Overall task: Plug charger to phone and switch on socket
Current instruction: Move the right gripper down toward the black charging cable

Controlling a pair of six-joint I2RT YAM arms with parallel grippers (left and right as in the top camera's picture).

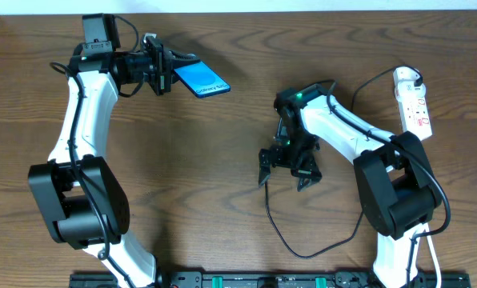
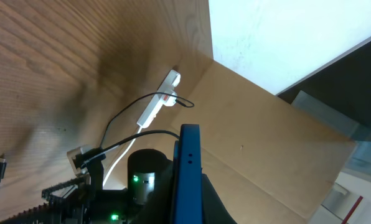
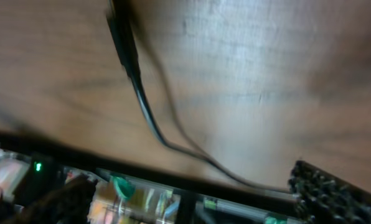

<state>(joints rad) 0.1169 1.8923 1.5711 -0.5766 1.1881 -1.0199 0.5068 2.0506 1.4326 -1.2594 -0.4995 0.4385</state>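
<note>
My left gripper (image 1: 168,74) is shut on the phone (image 1: 201,78) and holds it raised at the back left, blue screen up. In the left wrist view the phone (image 2: 188,149) shows edge-on between the jaws (image 2: 190,202). My right gripper (image 1: 285,170) is open over the table's middle, just above the charger cable's free end (image 1: 263,182). The black cable (image 1: 302,254) loops toward the front and runs back to the adapter (image 1: 407,78) in the white socket (image 1: 414,108) at the far right. The right wrist view shows the plug tip (image 3: 120,31) and cable (image 3: 145,109) lying on the wood, ahead of the open fingers (image 3: 192,190).
The socket (image 2: 157,102) and its white cord (image 2: 117,165) also show far off in the left wrist view, with the right arm (image 2: 142,180) in front. A black rail with green parts (image 1: 270,280) runs along the table's front edge.
</note>
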